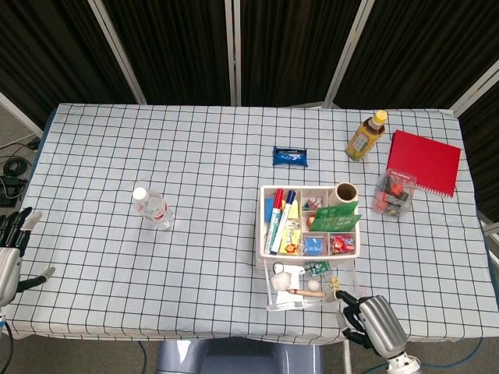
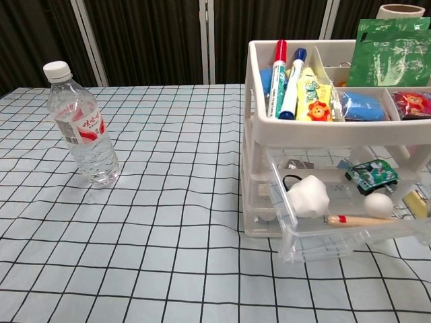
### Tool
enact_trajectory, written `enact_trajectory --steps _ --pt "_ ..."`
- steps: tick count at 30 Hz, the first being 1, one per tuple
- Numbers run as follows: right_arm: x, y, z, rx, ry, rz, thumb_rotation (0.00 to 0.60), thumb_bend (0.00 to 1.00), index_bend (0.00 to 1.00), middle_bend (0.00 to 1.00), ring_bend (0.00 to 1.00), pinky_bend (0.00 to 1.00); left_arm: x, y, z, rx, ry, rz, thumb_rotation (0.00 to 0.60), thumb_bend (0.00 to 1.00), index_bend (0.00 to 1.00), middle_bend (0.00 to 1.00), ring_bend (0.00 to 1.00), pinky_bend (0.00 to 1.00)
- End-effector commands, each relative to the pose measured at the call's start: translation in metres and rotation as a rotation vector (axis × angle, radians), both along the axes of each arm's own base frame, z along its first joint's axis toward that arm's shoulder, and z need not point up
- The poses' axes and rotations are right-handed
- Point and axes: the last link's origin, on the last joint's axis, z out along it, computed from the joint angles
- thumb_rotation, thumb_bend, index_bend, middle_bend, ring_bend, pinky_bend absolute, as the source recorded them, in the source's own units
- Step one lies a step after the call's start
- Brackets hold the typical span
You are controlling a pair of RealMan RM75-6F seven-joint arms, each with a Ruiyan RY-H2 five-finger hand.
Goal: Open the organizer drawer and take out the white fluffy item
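From here, my right hand (image 1: 373,326), fingers curled at the front right corner of the pulled-out drawer (image 2: 350,235), sits nearer the white fluffy item (image 2: 307,196), which lies in the drawer's left part, to that hand's left.

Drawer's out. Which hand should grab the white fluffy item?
Right. The right hand sits at the open drawer that holds the white fluffy item; the left hand is at the table's left edge.
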Motion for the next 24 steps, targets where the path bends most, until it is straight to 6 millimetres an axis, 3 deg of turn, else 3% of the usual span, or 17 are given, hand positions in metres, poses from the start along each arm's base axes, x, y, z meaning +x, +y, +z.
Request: enact_trajectory --steps 1,24 --pt "-0.0017 0.001 0.0007 -0.002 0.004 -0.002 0.6 0.49 0.49 0.95 0.96 0.83 0.0 0.0 0.0 0.001 0.0 0.0 0.6 0.12 0.0 0.0 0.0 0.0" --pt "-0.007 0.0094 0.0076 -0.018 0.024 -0.002 0.6 0.49 0.52 0.95 0.96 0.83 -0.0003 0.0001 -0.0007 -0.005 0.0 0.002 0.6 0.12 0.0 0.0 0.0 0.0"
